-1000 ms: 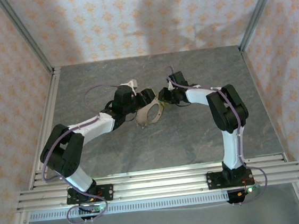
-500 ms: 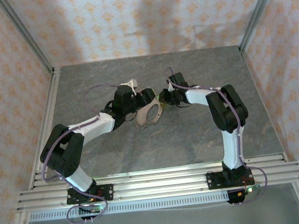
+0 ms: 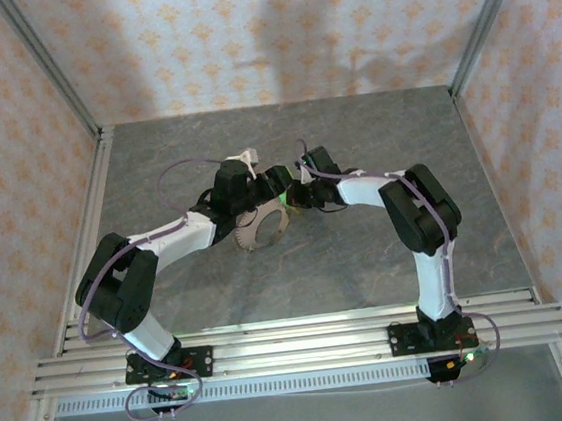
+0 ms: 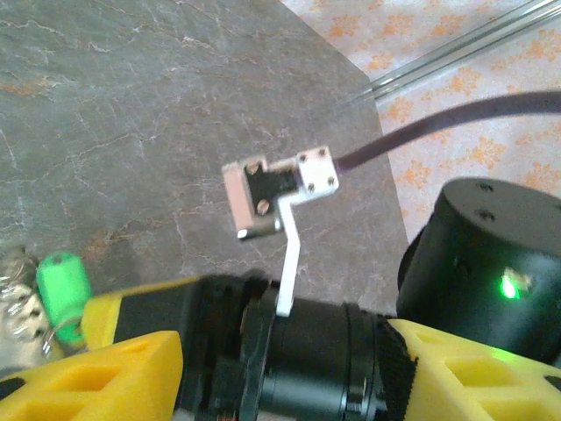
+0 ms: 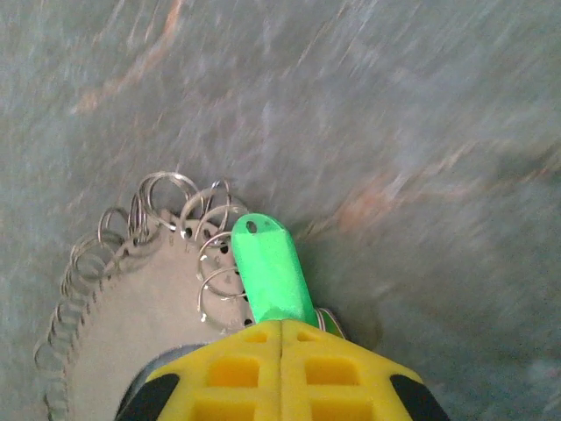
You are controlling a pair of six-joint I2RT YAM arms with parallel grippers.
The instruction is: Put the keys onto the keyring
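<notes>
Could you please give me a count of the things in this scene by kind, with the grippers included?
Green-headed key: 1
Keyring: 1
Grippers: 2 (left gripper, right gripper)
Total: 4

key: smooth green plastic | keyring: shiny metal | table: matt, marbled
</notes>
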